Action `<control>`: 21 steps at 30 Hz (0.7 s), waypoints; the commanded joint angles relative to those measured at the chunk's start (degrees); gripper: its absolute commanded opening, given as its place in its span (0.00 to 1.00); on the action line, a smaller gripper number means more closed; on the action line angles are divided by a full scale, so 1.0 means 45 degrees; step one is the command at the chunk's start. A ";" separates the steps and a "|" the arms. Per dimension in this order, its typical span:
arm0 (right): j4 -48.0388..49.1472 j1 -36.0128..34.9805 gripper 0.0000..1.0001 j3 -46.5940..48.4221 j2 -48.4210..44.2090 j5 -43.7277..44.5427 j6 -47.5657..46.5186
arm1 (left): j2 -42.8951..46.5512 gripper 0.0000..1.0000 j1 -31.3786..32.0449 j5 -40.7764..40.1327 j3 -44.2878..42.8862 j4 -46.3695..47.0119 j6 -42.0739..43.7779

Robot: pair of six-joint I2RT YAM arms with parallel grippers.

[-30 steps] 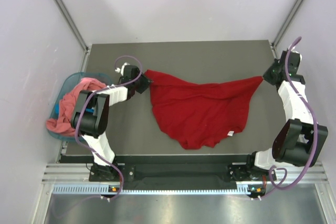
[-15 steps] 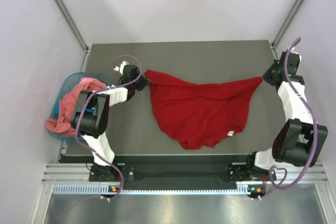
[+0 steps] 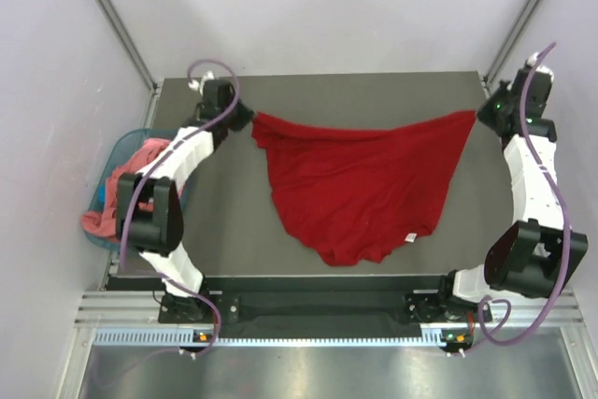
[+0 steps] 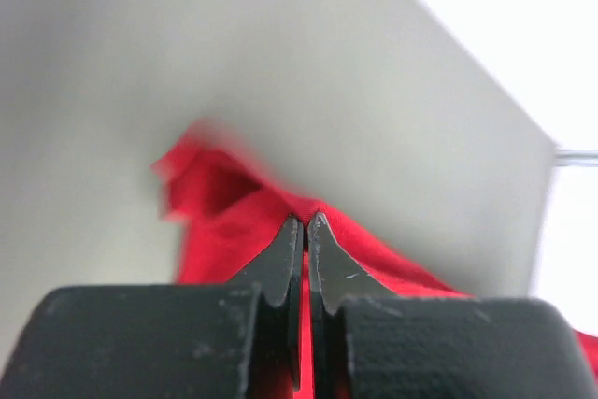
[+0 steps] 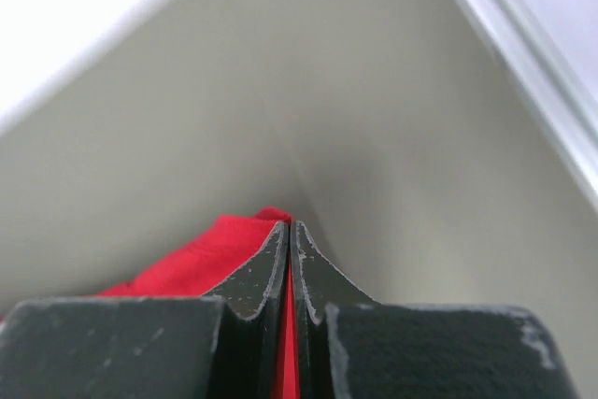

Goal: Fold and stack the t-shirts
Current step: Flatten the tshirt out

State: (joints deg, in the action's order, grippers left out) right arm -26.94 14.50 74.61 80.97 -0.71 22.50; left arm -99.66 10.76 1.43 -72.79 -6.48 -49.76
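The left claw (image 3: 250,121) is clenched on one upper corner of the deep red t-shirt (image 3: 360,184). In the left wrist view its fingers (image 4: 283,263) are pressed together with red cloth pinched in the seam between them. The cloth beyond the tips is blurred, so it cannot be told which part of the garment is held.

The right claw (image 3: 478,115) is clenched on the opposite upper corner. In the right wrist view its fingers (image 5: 266,273) meet tip to tip, with a thin strip of red fabric between them and a fold showing just beside the left finger.

The red t-shirt spans from one claw to the other. Its far edge is drawn out with a slight sag. The body narrows toward the arm bases and lies on the dark table (image 3: 374,91). A white neck label (image 3: 408,235) shows near the shirt's near end, on the right claw's side.

The salmon-pink t-shirt (image 3: 121,184) lies outboard of the left claw, heaped in a teal basket (image 3: 124,140) and draped over its rim.
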 commanded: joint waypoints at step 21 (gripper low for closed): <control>0.4424 -0.0645 0.00 0.1466 -1.0200 -0.1678 -0.0021 | 0.9919 0.00 -0.0185 -0.0377 -0.5289 -0.7173 0.1448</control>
State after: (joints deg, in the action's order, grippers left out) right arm -8.99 12.47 81.47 35.62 -11.03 23.27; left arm -56.49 10.22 -0.89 -97.01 -36.64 -43.00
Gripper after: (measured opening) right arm 0.005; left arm 0.024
